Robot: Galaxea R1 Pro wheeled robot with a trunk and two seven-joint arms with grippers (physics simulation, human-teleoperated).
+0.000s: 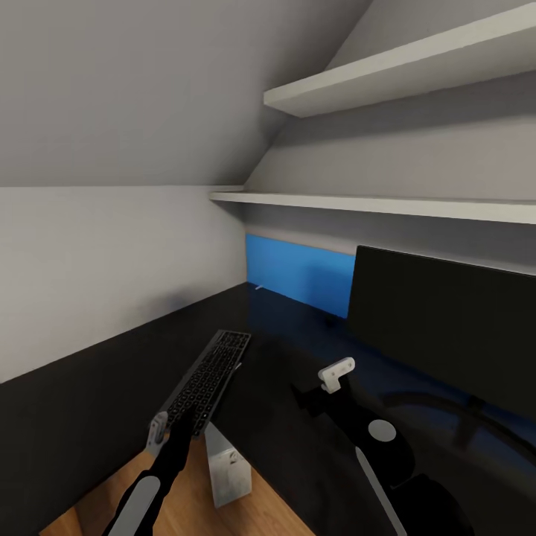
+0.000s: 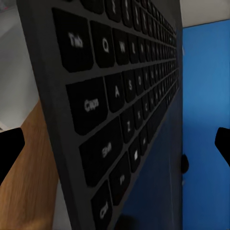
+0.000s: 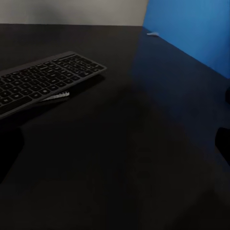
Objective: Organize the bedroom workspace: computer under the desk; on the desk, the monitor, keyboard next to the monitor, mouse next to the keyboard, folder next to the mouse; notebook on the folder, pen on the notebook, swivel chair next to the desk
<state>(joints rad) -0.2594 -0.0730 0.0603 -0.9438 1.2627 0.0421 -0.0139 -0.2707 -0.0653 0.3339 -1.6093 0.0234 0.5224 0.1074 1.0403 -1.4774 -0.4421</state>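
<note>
The left tool (image 1: 173,428) is at the near end of the flat grey keyboard with black keys (image 1: 211,378); slide it gently along the shiny black tabletop (image 1: 290,350) toward the wide black monitor (image 1: 447,327).

Glossy black desk (image 1: 283,357): keyboard (image 1: 208,380), monitor (image 1: 447,327), pen (image 1: 259,286).

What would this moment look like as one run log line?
left gripper: at near end of keyboard, grip unclear | keyboard: on desk, tilted | right gripper: over desk, holding nothing | monitor: on desk
</note>
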